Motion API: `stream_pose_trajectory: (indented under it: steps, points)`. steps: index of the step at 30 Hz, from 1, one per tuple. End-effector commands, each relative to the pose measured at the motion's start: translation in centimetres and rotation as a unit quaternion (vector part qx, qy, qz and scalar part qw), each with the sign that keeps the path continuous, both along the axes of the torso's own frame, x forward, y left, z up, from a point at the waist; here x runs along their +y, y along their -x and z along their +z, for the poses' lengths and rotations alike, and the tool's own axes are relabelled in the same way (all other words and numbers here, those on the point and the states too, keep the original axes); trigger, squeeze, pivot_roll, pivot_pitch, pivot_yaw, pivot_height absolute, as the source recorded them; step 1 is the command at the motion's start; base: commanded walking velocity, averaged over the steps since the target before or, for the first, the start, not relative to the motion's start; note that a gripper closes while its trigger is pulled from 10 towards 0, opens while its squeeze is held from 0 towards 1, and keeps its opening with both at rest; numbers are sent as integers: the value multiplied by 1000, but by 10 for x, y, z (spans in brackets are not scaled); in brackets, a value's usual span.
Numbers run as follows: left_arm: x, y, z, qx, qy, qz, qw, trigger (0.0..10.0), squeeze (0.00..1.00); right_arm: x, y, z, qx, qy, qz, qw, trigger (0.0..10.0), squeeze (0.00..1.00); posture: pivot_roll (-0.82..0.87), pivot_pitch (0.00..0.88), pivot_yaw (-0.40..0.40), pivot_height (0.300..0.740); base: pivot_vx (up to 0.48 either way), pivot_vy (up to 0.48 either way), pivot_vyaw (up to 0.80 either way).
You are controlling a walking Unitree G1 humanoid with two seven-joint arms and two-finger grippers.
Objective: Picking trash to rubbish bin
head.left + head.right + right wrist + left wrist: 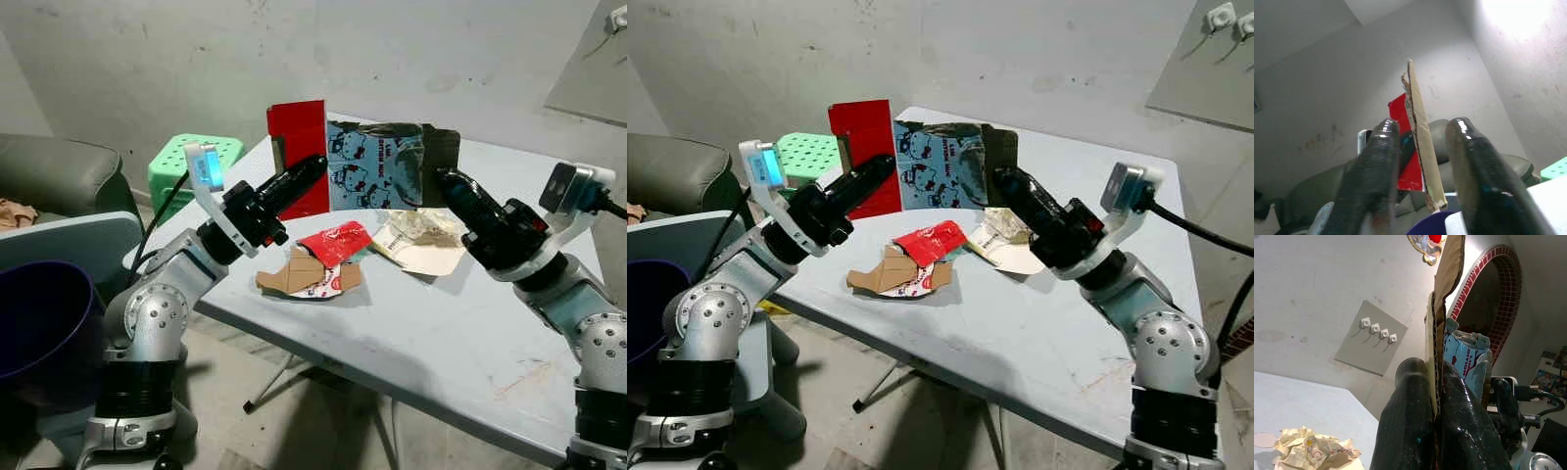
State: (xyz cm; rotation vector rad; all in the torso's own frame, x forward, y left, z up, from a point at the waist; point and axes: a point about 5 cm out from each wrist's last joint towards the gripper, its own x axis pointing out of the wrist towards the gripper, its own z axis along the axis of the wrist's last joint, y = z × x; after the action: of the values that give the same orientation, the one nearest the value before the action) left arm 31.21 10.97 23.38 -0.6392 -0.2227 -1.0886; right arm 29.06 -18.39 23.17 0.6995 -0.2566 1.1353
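Note:
A flattened cardboard carton point(372, 166), with a red panel point(299, 137) and a blue cartoon-printed panel, is held upright above the grey table point(441, 333). My left gripper point(315, 164) is shut on its left part, the fingers point(1410, 416) pinching the cardboard edge. My right gripper point(446, 179) is at the carton's brown right flap. Its fingers point(1376, 161) straddle the edge with gaps on both sides, open. On the table below lie a red wrapper point(335, 240), a torn brown cardboard piece point(304, 272) and crumpled paper point(421, 240). A dark purple bin point(44, 323) stands at my lower left.
A grey sofa point(59, 176) and a green perforated stool point(186, 162) stand left of the table. The table's near edge runs between my arms, with folding legs point(284, 377) beneath. A bare concrete wall is behind.

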Motion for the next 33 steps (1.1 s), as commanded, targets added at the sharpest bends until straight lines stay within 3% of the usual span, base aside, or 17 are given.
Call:
stream_pose_trajectory:
  steps: [1, 6, 15, 19, 20, 22, 23, 24, 26, 27, 28, 30, 31, 32, 33]
  points:
    - [4, 1, 2, -8, -4, 11, 1000, 0, 0, -3, -2, -2, 2, 16, -19, 1000, 10000, 1000, -12, 0, -62, 740, 0, 0, 0]
    - [9, -4, -6, 5, -12, 46, 999, 0, 0, -5, -12, -12, 18, 43, -84, 995, 10000, 1000, -10, 0, -60, 740, 0, 0, 0]
    - [22, -18, -31, 54, -30, 144, 988, 0, 0, -18, -27, -24, 58, 31, -206, 976, 10000, 1000, -6, 0, -58, 740, 0, 0, 0]
    - [31, -26, -40, 67, -52, 217, 973, 0, 0, -31, -39, -30, 86, 32, -300, 949, 10000, 1000, -3, 0, -55, 740, 0, 0, 0]
    - [35, -30, -42, 70, -58, 243, 966, 0, 0, -35, -43, -33, 99, 35, -331, 938, 10000, 1000, -3, 0, -54, 740, 0, 0, 0]
    - [38, -35, -46, 81, -79, 280, 953, 0, 0, -39, -46, -36, 112, 36, -355, 927, 10000, 1000, 0, 0, -52, 740, 0, 0, 0]
    - [42, -41, -50, 92, -103, 320, 937, 10000, 0, -44, -50, -41, 132, 47, -394, 909, 10000, 1000, -1, 0, -51, 740, 0, 0, 0]
    - [42, -41, -50, 92, -103, 320, 937, 10000, 0, -44, -50, -41, 132, 47, -394, 909, 10000, 1000, -1, 0, -51, 740, 0, 0, 0]
    - [45, -46, -53, 82, -147, 364, 916, 10000, 0, -47, -54, -47, 148, 75, -433, 886, 10000, 1000, 3, 0, -51, 740, 0, 0, 0]
    - [46, -48, -54, 83, -167, 383, 905, 10000, 0, -47, -55, -51, 150, 98, -451, 875, 10000, 784, 3, 0, -51, 740, 0, 0, 0]
    - [47, -51, -55, 83, -189, 405, 891, 10000, 0, -47, -56, -56, 153, 135, -478, 854, 10000, 0, 2, 0, -48, 740, 0, 0, 0]
    - [47, -52, -55, 83, -191, 410, 888, 10000, 0, -47, -56, -59, 155, 146, -488, 847, 10000, 0, 2, 0, -48, 740, 0, 0, 0]
    - [46, -52, -54, 73, -200, 418, 883, 10000, 0, -46, -56, -63, 155, 163, -497, 838, 10000, 0, 3, 0, -48, 740, 0, 0, 0]
    - [44, -54, -54, 57, -220, 435, 871, 10000, 0, -42, -56, -71, 155, 194, -516, 820, 10000, 0, 5, 0, -48, 740, 0, 0, 0]
    - [43, -54, -54, 53, -227, 440, 867, 10000, 0, -41, -55, -74, 156, 203, -519, 815, 10000, 0, 5, 0, -48, 740, 0, 0, 0]
